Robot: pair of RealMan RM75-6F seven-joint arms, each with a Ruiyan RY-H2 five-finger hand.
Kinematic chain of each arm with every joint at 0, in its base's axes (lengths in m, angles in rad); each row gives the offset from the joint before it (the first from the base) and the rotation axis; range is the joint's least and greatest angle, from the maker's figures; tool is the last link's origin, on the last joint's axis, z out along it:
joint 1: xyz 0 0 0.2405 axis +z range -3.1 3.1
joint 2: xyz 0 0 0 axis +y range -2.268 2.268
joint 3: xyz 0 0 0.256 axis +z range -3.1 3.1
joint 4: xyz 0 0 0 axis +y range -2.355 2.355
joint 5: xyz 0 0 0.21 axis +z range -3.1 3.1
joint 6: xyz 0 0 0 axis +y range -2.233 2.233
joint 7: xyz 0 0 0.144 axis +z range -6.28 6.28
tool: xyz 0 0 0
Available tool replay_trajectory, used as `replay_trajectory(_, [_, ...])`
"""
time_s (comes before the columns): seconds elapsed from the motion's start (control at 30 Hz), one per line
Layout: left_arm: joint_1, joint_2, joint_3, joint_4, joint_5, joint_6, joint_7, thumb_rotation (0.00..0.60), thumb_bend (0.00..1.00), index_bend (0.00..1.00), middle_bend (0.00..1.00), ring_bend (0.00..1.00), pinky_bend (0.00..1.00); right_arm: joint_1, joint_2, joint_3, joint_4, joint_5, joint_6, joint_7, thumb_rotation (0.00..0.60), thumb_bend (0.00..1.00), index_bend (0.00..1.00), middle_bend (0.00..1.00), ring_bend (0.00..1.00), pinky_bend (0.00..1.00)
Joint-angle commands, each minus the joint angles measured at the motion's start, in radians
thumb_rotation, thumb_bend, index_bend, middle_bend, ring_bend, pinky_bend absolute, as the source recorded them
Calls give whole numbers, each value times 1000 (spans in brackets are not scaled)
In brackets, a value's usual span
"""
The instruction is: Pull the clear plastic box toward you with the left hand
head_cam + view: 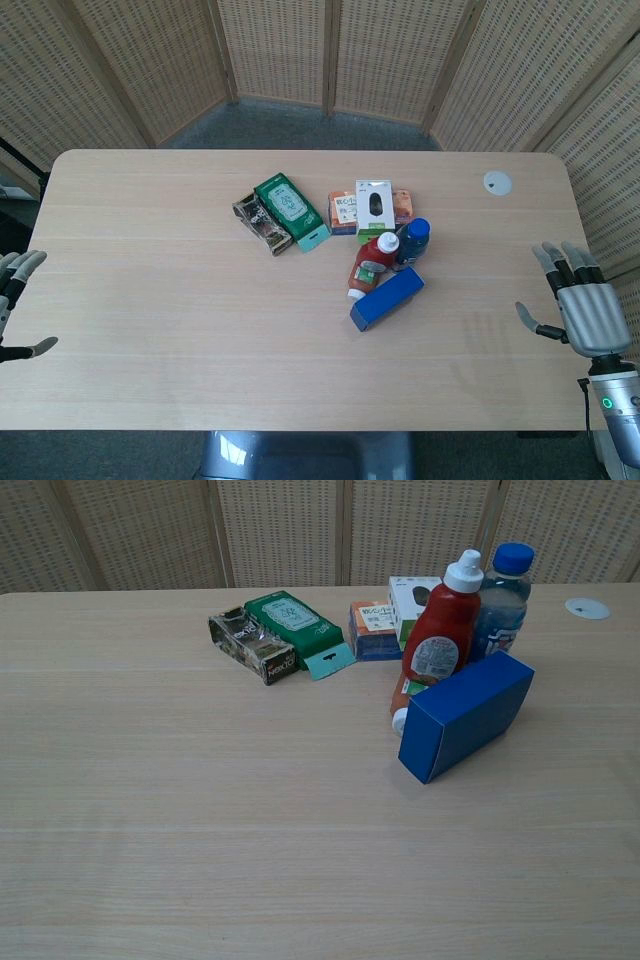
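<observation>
The clear plastic box (262,222) lies on the table's far middle, its see-through walls showing dark mottled contents; the chest view has the clear plastic box (252,646) at upper left. It touches a green wipes pack (290,210) on its right side. My left hand (15,300) hovers at the table's left edge, fingers spread, holding nothing, far to the left of the box and nearer to me. At the right edge my right hand (575,300) is likewise open and holds nothing. Neither hand shows in the chest view.
Right of the wipes pack (295,623) cluster an orange box (345,212), a white mouse package (375,208), a red sauce bottle (372,265), a blue-capped water bottle (412,243) and a blue box (387,298). A white disc (497,182) sits far right.
</observation>
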Motion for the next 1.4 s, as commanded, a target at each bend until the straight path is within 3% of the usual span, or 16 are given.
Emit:
replay_trajectory(0.03, [-13, -5, -3, 5, -10, -25, -6, 600, 45, 25, 0, 0, 0, -3, -4, -1, -2, 8, -4, 21, 120, 382, 0, 0, 0, 0])
replay_trajectory(0.47, [-100, 26, -41, 17, -20, -153, -125, 600, 45, 0, 0, 0, 0, -48, 0, -17, 21, -32, 76, 90, 119, 383, 0, 0, 0, 0])
replay_trajectory(0.67, [-201, 10, -83, 45, -88, -292, -116, 600, 46, 0, 0, 0, 0, -70, 7, -24, 27, -36, 99, 110, 123, 382, 0, 0, 0, 0])
replay_trajectory(0.97, [-378, -130, -139, 171, -226, -503, -41, 600, 44, 0, 0, 0, 0, -78, 19, -24, 6, -31, 97, 88, 123, 382, 0, 0, 0, 0])
replay_trajectory(1.4, [-663, -448, -164, 478, -435, -757, 112, 597, 46, 0, 0, 0, 0, -93, 46, -20, -42, 2, 86, 33, 121, 382, 0, 0, 0, 0])
